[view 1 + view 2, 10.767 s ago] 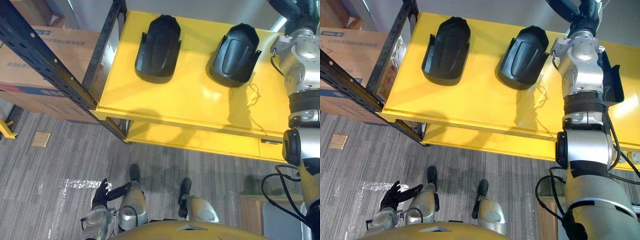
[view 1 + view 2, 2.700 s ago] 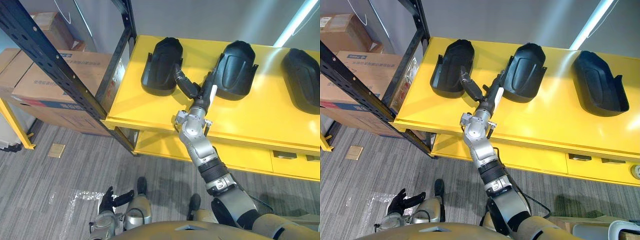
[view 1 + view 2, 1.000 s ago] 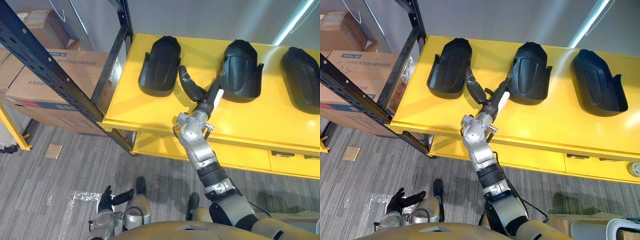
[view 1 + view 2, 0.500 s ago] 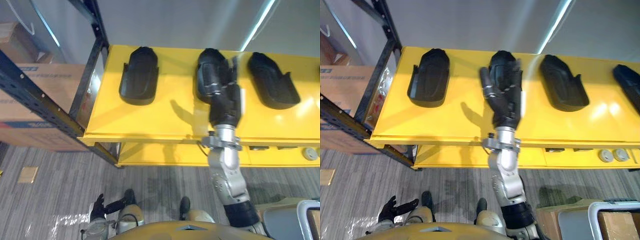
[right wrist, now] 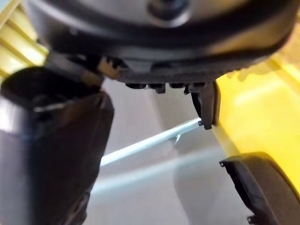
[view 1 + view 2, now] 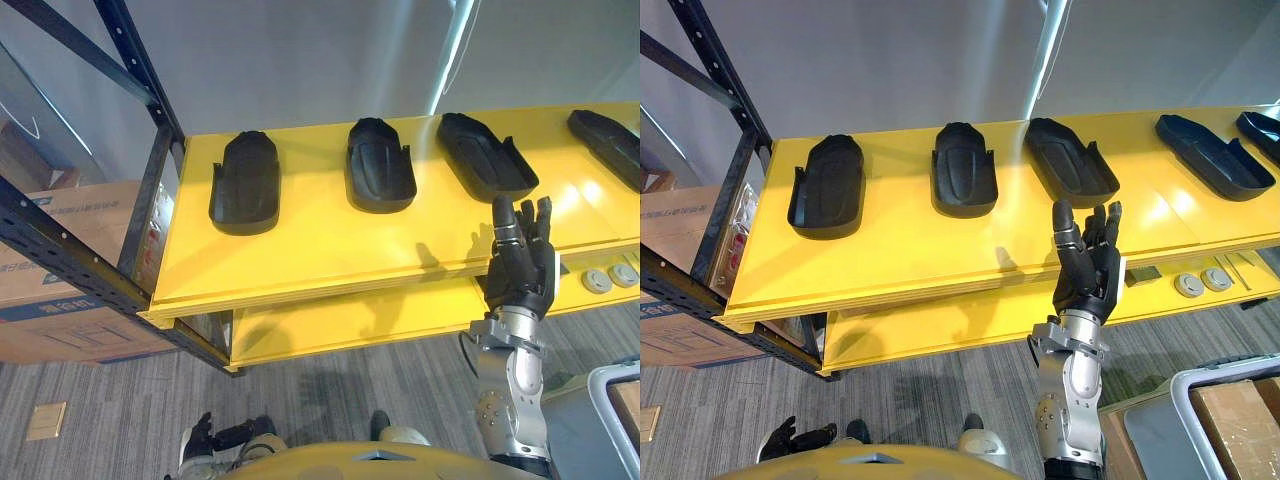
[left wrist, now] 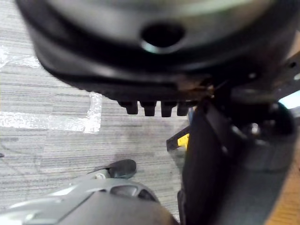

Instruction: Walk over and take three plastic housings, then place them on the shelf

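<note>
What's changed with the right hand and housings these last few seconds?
The right hand has pulled back from between the left housing and middle housing, off the yellow shelf; it is now raised and open before the front edge, empty. The housings lie as before; the left hand stays low.

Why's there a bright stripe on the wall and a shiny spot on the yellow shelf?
Left eye view: a light likely reflects as a stripe on the grey wall and glares off the yellow metal shelf. Right wrist view: same stripe.

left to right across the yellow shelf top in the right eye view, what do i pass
leftmost housing → second housing → third housing → fourth housing → housing cut by the right edge
</note>
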You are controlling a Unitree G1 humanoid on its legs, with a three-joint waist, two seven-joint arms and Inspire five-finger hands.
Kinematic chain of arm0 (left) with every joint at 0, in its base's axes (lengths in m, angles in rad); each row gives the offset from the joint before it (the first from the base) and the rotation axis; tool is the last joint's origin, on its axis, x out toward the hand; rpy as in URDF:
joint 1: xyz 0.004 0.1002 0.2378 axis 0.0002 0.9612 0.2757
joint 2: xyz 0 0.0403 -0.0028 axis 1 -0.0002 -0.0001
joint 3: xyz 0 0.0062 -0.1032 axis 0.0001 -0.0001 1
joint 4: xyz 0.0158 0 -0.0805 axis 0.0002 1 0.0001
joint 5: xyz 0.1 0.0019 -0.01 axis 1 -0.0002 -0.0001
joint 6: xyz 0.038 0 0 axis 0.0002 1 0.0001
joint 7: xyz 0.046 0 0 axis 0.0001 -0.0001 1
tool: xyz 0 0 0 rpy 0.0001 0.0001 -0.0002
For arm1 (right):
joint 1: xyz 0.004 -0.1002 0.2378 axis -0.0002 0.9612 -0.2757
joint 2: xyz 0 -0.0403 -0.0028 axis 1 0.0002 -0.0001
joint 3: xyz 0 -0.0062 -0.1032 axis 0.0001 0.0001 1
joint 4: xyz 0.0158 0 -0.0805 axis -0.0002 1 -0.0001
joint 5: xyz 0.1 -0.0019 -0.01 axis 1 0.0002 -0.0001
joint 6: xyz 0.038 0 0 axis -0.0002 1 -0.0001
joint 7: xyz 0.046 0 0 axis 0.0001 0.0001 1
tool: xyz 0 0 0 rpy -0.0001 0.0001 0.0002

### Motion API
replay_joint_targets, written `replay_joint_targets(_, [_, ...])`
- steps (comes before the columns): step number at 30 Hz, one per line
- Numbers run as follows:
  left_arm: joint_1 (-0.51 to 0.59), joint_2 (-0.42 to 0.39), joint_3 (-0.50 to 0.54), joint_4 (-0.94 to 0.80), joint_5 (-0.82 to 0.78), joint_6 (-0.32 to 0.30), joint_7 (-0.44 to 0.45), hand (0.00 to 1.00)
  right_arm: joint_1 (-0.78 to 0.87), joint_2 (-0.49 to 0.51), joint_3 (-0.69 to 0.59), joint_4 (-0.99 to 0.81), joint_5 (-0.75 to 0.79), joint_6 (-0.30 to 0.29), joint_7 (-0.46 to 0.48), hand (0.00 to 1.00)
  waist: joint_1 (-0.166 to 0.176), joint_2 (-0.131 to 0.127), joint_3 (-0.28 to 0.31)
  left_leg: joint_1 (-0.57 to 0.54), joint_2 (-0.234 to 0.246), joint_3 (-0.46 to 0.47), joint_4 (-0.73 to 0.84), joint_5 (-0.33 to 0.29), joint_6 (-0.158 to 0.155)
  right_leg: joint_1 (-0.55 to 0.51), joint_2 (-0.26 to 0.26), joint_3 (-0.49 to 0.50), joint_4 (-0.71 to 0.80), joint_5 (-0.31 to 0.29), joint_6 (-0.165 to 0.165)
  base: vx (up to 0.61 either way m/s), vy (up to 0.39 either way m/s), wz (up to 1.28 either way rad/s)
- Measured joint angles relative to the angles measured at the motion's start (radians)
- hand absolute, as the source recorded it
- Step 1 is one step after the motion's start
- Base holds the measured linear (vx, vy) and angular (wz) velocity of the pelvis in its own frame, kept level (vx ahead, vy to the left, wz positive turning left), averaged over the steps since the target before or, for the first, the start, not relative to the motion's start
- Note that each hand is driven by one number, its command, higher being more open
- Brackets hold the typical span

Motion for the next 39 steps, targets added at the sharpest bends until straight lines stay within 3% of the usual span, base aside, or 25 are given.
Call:
replay_joint_targets(6, [0.005,0.017,0.003,-0.028,0.001,0.046,-0.009,1.00,-0.320,-0.202,-0.011,0.109,-0.063,0.125,0.057,1.00,0.016,-0.017,-0.029,-0.016,-0.005,-0.060,0.000,0.013,0.009,0.023,-0.004,-0.054,-0.001,-0.001,-0.002,0.00,-0.003,0.28])
replay_joint_targets(13, [0.030,0.009,0.044,-0.088,0.001,0.080,-0.056,1.00,-0.588,-0.296,-0.023,0.376,-0.135,0.218,-0.003,1.00,0.061,-0.027,-0.028,-0.019,-0.021,-0.092,0.000,0.018,0.017,0.035,-0.018,-0.082,0.000,-0.006,0.001,-0.01,0.004,0.14])
replay_joint_targets(17, [0.030,0.015,0.049,-0.118,0.004,0.085,-0.091,1.00,-0.722,-0.349,-0.023,0.540,-0.134,0.284,-0.031,1.00,0.061,-0.022,-0.019,-0.054,-0.020,-0.089,0.001,0.019,0.018,-0.007,-0.018,-0.075,0.003,-0.002,0.003,-0.02,0.002,-0.04])
replay_joint_targets(19, [0.025,0.017,0.046,-0.138,0.000,0.083,-0.110,1.00,-0.823,-0.382,-0.024,0.609,-0.134,0.318,-0.048,1.00,0.064,-0.014,0.013,-0.077,-0.016,-0.068,0.001,0.029,0.016,-0.051,-0.014,-0.050,0.011,0.011,0.001,-0.03,0.004,-0.29])
replay_joint_targets(27, [-0.061,0.030,-0.012,-0.159,-0.036,0.055,-0.163,1.00,-1.110,-0.486,0.016,0.682,-0.134,0.323,-0.041,1.00,0.059,0.004,0.159,-0.130,-0.016,-0.019,0.006,0.041,0.030,-0.117,-0.007,0.005,-0.035,0.077,-0.001,-0.01,0.000,-0.24])
replay_joint_targets(36, [-0.087,0.037,-0.046,-0.178,-0.091,0.042,-0.163,1.00,-1.250,-0.524,0.149,0.713,-0.134,0.327,0.055,1.00,0.064,0.020,0.221,-0.155,-0.019,-0.082,0.007,0.042,0.031,-0.121,-0.004,-0.025,-0.036,0.078,-0.002,0.00,-0.005,0.10])
replay_joint_targets(39, [-0.089,0.038,-0.046,-0.188,-0.099,0.044,-0.161,1.00,-1.316,-0.525,0.175,0.735,-0.138,0.386,0.054,1.00,0.070,0.022,0.246,-0.156,-0.019,-0.095,0.007,0.041,0.030,-0.119,-0.004,-0.032,-0.031,0.077,-0.002,-0.01,0.001,0.09])
